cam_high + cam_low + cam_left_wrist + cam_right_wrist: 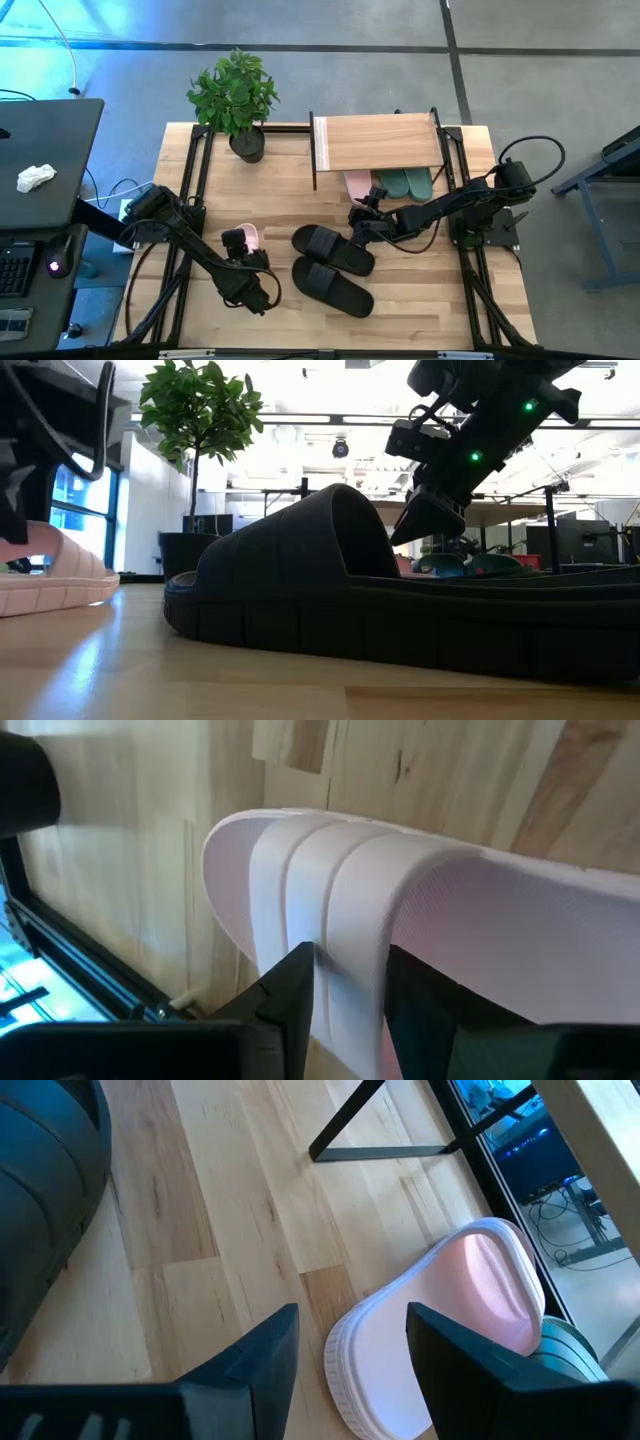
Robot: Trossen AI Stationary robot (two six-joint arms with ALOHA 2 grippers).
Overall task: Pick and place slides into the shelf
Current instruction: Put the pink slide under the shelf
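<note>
Two Arms Working Among Six Slides

Six slides are lying about the wooden table (420,300) or under the shelf (378,143), which is standing at the far edge, right of a potted plant (238,100). Beneath the shelf board, one pale pink slide (357,184) is sitting beside the two teal green slides (408,183), their ends poking out toward the table's middle.

The left gripper (240,243) is reaching over the near-left part of the table, and its dark fingers (295,1000) are closing around the wide strap of the second pale pink slide (400,920), one finger on either side of the strap but not yet gripping it. That slide is showing only as a pale sliver beside the gripper in the high view; from table level its sole seems to be resting on the wood at the far left.

The right gripper (362,217) is hovering just in front of the shelf, between the shelf and the two black slides (333,268). Its jaws are standing apart with nothing between them, and they are pointing toward the heel of the pink slide under the shelf, which is near but not touched.

The black slides are lying side by side near the table's centre, angled, with the nearer one filling the low view.
</note>
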